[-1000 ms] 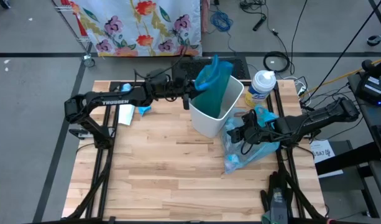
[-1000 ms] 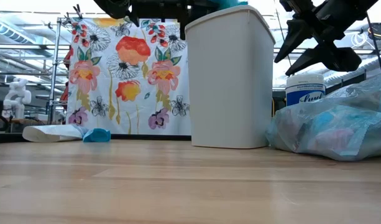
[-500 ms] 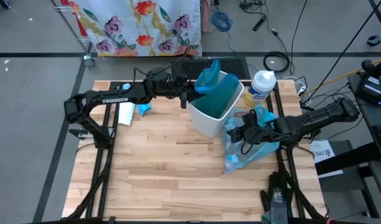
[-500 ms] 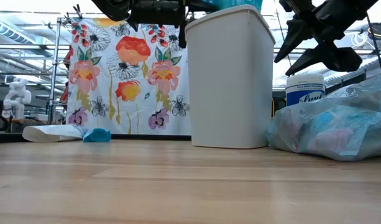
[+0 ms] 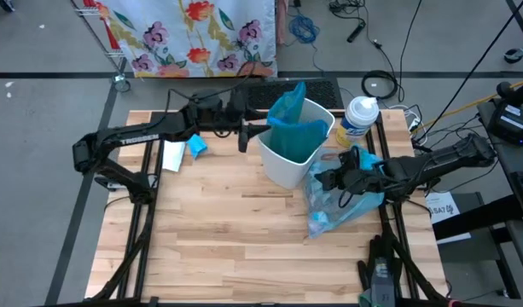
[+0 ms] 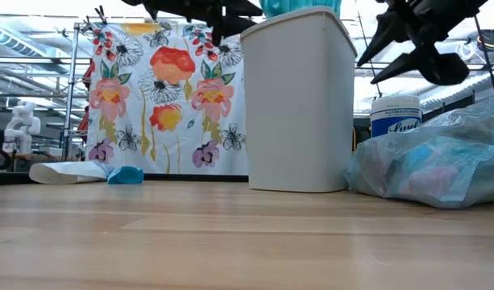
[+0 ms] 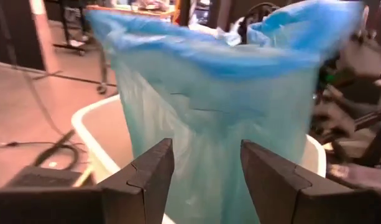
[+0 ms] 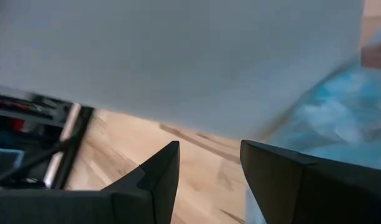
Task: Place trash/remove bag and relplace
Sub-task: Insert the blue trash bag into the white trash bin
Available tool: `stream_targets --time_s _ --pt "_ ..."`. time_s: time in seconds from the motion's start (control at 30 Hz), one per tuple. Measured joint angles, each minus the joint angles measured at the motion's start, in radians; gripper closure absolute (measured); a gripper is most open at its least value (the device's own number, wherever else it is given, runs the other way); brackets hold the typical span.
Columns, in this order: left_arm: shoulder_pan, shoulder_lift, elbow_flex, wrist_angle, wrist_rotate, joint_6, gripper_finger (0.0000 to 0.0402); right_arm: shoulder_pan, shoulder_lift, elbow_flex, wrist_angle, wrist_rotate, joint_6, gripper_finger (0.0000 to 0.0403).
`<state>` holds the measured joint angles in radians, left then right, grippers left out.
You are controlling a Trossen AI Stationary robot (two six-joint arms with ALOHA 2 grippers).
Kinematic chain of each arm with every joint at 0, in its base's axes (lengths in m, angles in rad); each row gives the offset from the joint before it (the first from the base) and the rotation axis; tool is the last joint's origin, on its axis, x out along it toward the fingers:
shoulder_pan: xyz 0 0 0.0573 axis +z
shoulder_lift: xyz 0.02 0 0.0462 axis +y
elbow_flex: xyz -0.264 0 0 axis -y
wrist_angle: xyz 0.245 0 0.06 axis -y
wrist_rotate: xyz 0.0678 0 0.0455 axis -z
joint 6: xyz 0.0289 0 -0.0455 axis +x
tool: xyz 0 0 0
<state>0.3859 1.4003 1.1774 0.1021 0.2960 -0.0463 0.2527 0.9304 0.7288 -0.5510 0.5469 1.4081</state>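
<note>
Bin: white bin (image 6: 297, 101) stood upright on the wooden table (image 6: 230, 242).
Bag: filled pale-blue bag (image 6: 440, 165) lay beside it.

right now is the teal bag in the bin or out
Partly in: the teal bag hangs inside the white bin, its top bunched above the rim, not spread over it.

1 bin (image 5: 288, 160) – 2 bags: teal (image 5: 293, 126), pale-blue (image 5: 342, 203) – 1 wipes tub (image 5: 360, 118).

Bag (image 5: 293, 128) in bin (image 5: 288, 162) (full bag (image 5: 339, 198) right)
</note>
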Motion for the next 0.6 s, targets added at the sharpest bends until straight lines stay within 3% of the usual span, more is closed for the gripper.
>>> stream_targets --time_s 0.33,0.6 --pt "0.031 -0.117 0.0 -0.138 -0.095 0.123 0.0213 0.0 -0.159 0.005 -0.017 0.081 -0.065 0.0241" --pt "0.109 -0.13 -0.017 -0.318 -0.102 0.104 0.0213 -0.059 -0.177 0.169 -0.302 0.234 -0.092 0.0241"
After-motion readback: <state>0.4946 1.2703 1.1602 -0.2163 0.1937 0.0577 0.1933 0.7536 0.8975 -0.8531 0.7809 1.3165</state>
